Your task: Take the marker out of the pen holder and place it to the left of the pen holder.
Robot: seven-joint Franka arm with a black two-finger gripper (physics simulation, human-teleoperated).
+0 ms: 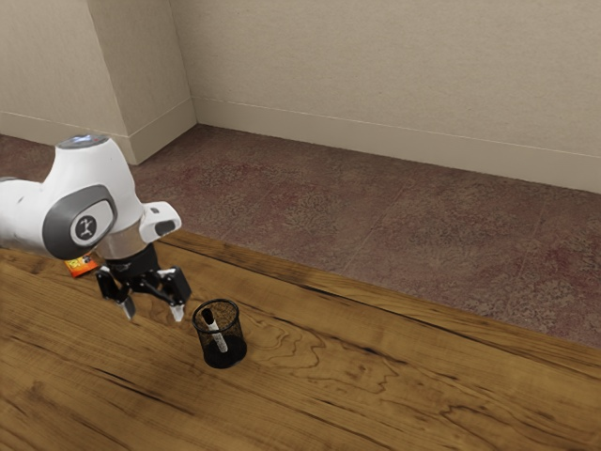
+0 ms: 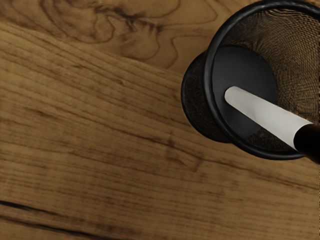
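Fingers [image 1: 178, 311]: open, spread apart, nothing between them. In the exterior view I hold them on that view's left of the pen holder, pointing down. I read the wide spread as readiness to straddle something slim, and the offset as room to line up before going over the rim.

Counter [image 1: 310, 395]: wood grain, flat; it gives the pen holder a level base.

Pen holder [image 1: 233, 331]: black mesh, upright on the counter, mouth up, so entry from above makes sense. Probably light; a knock at the rim could tip or slide it.

Packet [image 1: 82, 267]: orange, behind my hand, well apart from the pen holder. No part in the task, as I judge it.

Marker [image 2: 265, 116]: inside the pen holder, tilted. White end down by the base, black end up at the rim. It leans because the mouth is far wider than its barrel; the wall props it. The raised black end is the likely grip site.

Step in hand: approach, marker not yet gripped. Next, I should centre over the black end, match the lean, close, lift straight until clear, then lay it left of the pen holder.
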